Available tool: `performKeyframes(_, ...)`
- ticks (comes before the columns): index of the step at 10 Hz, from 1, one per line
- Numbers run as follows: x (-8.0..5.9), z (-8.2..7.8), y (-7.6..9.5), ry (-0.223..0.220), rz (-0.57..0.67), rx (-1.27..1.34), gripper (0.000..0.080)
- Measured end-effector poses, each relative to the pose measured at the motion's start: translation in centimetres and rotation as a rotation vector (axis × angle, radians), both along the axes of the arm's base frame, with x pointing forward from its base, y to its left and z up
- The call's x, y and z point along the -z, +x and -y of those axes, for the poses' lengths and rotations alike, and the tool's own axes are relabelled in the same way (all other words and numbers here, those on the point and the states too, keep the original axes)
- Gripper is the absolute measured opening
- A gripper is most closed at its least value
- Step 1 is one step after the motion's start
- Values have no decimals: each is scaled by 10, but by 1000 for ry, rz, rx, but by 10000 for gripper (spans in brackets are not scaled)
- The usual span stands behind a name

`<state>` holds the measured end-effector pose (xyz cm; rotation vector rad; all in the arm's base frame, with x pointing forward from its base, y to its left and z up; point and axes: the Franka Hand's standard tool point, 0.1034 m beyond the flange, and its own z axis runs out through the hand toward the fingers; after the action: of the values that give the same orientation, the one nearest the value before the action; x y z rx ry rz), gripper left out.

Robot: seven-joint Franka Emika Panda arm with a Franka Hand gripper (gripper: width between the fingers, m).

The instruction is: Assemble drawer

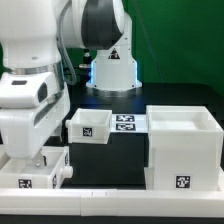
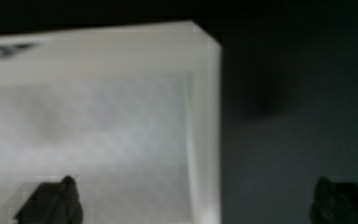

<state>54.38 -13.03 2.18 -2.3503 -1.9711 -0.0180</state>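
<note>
Drawer casing (image 1: pixel 183 150) stands at the exterior view's right; one small tray (image 1: pixel 88 125) sits mid-table, and a second tray (image 1: pixel 52 160) lies just below the gripper (image 2: pixel 197 200). The jaws are spread wide and nothing is held. In the wrist view the white part sits off-centre between the fingers (image 2: pixel 51 200), so closing could produce a glancing grip and a skewed tray. No writing can be read; only black-and-white square tags (image 1: pixel 182 182) and a triangular warning sign are seen.
</note>
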Motion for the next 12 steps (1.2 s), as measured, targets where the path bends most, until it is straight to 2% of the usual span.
performKeyframes(2, 0, 2, 0, -1, 0, 0, 649)
performKeyframes(4, 0, 2, 0, -1, -1, 0, 401)
performKeyframes(5, 1, 2, 0, -1, -1, 0, 401)
performKeyframes(6, 1, 2, 0, -1, -1, 0, 206)
performKeyframes(7, 1, 2, 0, -1, -1, 0, 76)
performKeyframes(8, 0, 2, 1, -3, 3, 0, 38)
performKeyframes(12, -8, 0, 3, 9, 7, 265, 38)
